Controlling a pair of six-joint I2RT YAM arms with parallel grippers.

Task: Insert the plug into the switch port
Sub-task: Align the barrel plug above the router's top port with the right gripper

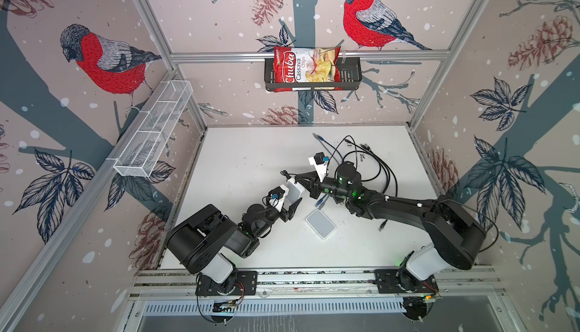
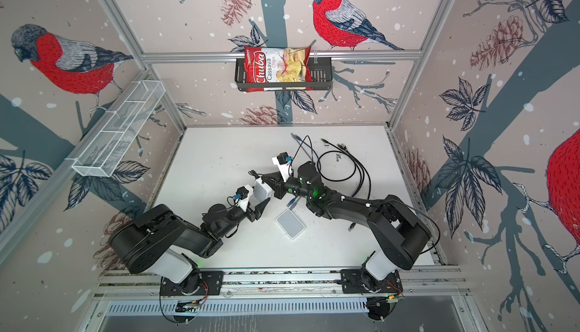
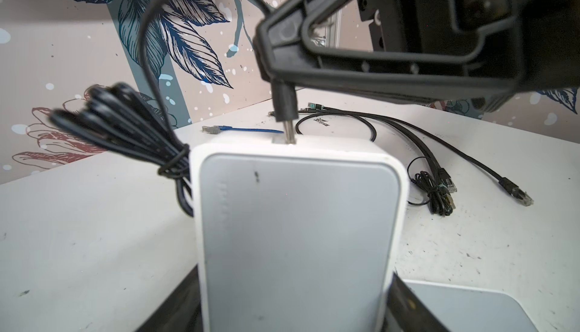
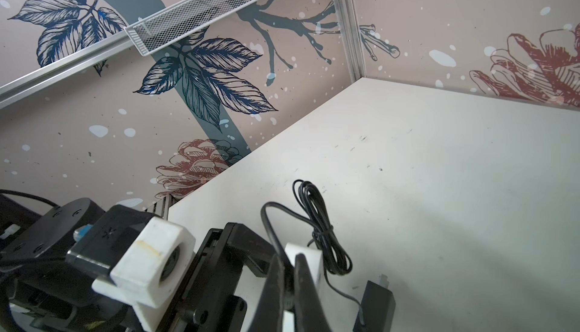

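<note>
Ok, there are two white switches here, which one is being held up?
The switch raised in the jaws of the left gripper, with the plug at its edge; the other switch lies flat on the table, untouched.

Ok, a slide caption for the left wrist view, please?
Right gripper holds the plug, its tip in the white switch.

The switch (image 1: 295,190) sits in the left hand (image 1: 291,198) above mid-table, the plug (image 3: 285,104) in the right hand (image 1: 297,177) meeting its far edge. A second switch (image 1: 320,223) lies on the table (image 1: 244,157) just front-right of it; loose cables (image 1: 376,164) lie behind, at right.
</note>
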